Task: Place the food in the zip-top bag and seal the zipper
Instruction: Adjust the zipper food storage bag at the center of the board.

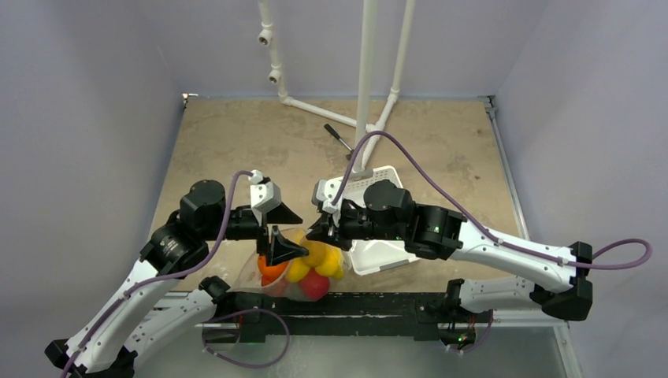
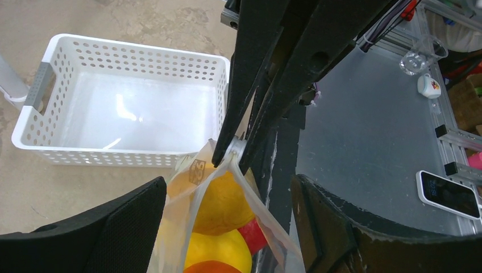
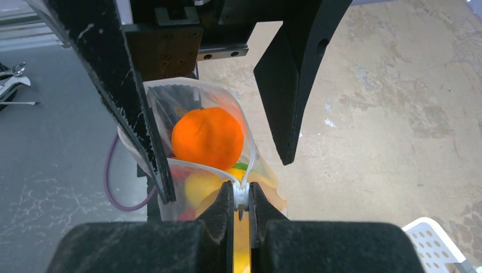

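One zipper (image 2: 235, 149) end is pinched in the shut right claw (image 3: 241, 190); the wide-open, empty left claw (image 2: 228, 182) straddles the zip-top bag (image 2: 267, 219), food (image 3: 207, 136) beneath, and should clamp beside that pinch, sliding straight

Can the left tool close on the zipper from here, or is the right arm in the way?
Probably yes. The left tool is open with its fingers either side of the mouth of the zip-top bag. The right tool pinches only one end of the zipper, so the rest looks free.
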You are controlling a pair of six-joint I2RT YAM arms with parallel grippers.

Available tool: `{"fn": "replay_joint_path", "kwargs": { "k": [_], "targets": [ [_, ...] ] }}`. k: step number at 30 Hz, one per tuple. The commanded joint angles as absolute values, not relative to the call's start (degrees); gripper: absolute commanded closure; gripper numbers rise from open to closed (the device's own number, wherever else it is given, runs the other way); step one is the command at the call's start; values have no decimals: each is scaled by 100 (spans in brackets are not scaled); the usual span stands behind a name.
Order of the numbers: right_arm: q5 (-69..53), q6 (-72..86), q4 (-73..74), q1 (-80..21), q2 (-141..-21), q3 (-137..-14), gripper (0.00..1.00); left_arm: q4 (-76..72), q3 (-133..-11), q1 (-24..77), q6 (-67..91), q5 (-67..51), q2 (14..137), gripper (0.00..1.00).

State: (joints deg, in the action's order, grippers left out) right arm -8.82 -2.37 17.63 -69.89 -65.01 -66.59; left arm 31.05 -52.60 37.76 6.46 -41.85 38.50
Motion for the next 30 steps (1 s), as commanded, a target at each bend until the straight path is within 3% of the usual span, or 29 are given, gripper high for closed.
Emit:
{"fn": "replay_joint_path", "kwargs": {
  "k": [1, 15, 20, 22, 25, 27, 29, 30],
  "targets": [
    [-937, 116, 1781, -7022, -6611, -7169, 100, 3159, -5385, 3855, 654, -4275, 3850, 21],
    [-773, 641, 2294, -7022, -6855, -7914, 100, 3526, -5561, 3940, 545, -3476, 3938, 26],
    [-832, 646, 2382, -7022, -6839, -8086, 100, 3499, -5564, 3943, 491, -3451, 3945, 35],
    [-892, 648, 2383, -7022, -6817, -8104, 100, 3465, -5570, 3938, 479, -3469, 3967, 42],
    [-914, 647, 2368, -7022, -6788, -8063, 100, 3400, -5604, 3938, 475, -3557, 4013, 60],
    [-914, 650, 2337, -7022, -6755, -8008, 100, 3372, -5646, 3943, 475, -3598, 4040, 77],
    [-935, 667, 2269, -7017, -6706, -7941, 100, 3359, -5665, 3944, 459, -3659, 4045, 100],
    [-940, 675, 2228, -7021, -6686, -7903, 100, 3352, -5669, 3943, 463, -3680, 4032, 100]
  ]
}}
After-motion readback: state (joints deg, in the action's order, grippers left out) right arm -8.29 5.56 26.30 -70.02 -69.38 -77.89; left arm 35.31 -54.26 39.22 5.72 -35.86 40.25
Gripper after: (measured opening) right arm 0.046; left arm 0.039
